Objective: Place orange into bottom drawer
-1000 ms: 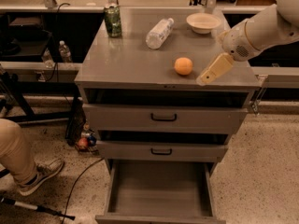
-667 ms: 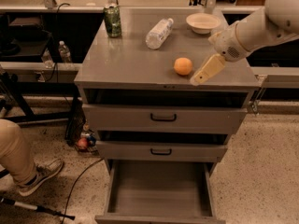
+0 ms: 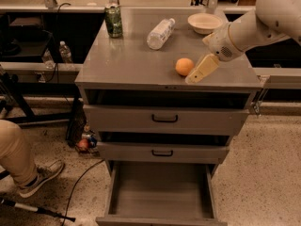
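The orange (image 3: 184,66) sits on the grey cabinet top (image 3: 127,65), right of centre near the front edge. My gripper (image 3: 199,72) comes in from the upper right on a white arm and is just right of the orange, low over the top, its beige fingers pointing down and left. The bottom drawer (image 3: 162,197) is pulled open below, with a plain grey inside and nothing in it. The two upper drawers with black handles are shut.
On the cabinet top stand a green can (image 3: 113,21) at the back left, a lying clear bottle (image 3: 160,33) in the middle and a beige bowl (image 3: 204,22) at the back right. A person's leg and shoe (image 3: 28,166) are at the lower left. Cables and a small reddish ball (image 3: 83,144) lie left of the cabinet.
My gripper has moved left and slightly down, closing in on the orange's right side. The orange and the drawers have not moved.
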`<state>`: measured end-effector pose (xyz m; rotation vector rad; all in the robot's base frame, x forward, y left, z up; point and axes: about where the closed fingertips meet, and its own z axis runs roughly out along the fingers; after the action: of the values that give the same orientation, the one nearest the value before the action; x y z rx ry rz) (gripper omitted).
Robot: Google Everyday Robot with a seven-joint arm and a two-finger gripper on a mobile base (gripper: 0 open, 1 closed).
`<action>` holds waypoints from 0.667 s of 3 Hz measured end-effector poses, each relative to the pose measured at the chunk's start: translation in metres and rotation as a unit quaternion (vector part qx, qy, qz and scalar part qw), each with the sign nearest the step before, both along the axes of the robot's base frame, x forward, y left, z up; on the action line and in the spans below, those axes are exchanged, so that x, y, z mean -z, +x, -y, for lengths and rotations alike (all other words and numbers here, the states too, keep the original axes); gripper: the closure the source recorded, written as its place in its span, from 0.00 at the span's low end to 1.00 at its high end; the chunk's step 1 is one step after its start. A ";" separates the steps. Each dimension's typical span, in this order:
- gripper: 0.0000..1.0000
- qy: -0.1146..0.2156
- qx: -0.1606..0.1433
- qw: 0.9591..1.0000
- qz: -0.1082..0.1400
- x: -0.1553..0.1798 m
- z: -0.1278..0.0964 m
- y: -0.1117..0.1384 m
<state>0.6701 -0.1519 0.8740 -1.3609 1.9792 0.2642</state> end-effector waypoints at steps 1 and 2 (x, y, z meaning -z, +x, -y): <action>0.00 0.001 0.004 1.000 -0.012 0.007 -0.003 0.006; 0.00 0.004 0.010 1.000 -0.027 0.019 -0.009 0.011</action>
<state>0.6815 -0.1433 0.8546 -1.3401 2.0333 0.3033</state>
